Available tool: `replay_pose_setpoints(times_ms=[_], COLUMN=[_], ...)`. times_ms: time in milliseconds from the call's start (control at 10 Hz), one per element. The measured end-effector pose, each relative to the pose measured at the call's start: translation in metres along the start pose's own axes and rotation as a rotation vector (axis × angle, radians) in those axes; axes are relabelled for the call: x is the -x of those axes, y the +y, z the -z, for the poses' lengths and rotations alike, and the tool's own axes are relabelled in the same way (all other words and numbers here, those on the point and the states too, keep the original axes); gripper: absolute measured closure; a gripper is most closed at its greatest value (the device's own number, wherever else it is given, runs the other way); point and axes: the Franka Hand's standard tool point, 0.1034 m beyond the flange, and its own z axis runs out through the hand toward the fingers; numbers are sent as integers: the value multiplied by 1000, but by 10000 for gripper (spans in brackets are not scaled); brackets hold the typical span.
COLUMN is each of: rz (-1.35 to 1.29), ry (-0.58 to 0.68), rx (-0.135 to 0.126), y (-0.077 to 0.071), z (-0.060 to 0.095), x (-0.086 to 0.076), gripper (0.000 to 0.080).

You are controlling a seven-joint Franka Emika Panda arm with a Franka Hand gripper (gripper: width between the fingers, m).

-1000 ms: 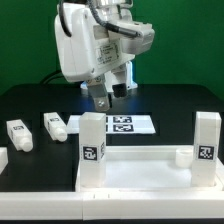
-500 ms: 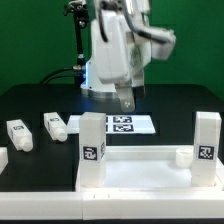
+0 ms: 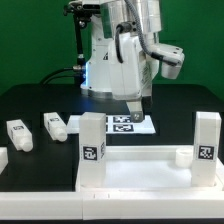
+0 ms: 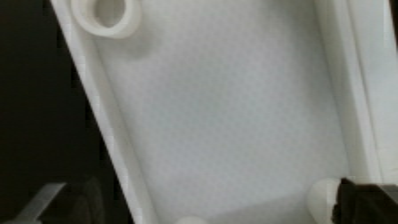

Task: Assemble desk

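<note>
The gripper (image 3: 133, 110) hangs with jaws spread and empty above the marker board (image 3: 146, 124). The desk panel (image 3: 140, 168) lies just in front of it, long axis across the exterior view. Two fitted legs (image 3: 92, 140) stand upright on the panel's corners, flanking any descent. The loose legs (image 3: 55, 125) lie toward the exterior view's left.

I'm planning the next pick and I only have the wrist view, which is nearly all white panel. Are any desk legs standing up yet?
Observer: Yes, two. In the exterior view, the left upright leg and the right upright leg stand at opposite ends of the desk panel.
Operator: Any loose ones to grab?
Observer: Two. The first loose leg and the second loose leg lie on the table, toward the exterior view's left of the panel.
</note>
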Motion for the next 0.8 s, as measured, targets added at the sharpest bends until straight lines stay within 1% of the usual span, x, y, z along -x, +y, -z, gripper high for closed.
replay_pose_setpoints(times_ms=[100,200,300,400,500,600,700,800], rz=[46,80,101,108,112,108,93,92], ry=[28,50,62,72,87,103,116,124], rx=[-1,19,38,44,40,24,-7,-17], y=[16,27,30,33,36,37,37,39], z=[-14,-26,-35,-42,-50,-59,-66,-71], x=[-7,-9,-4,-1,-1,-3,-8,-10], gripper=[150,150,150,150,150,150,150,150])
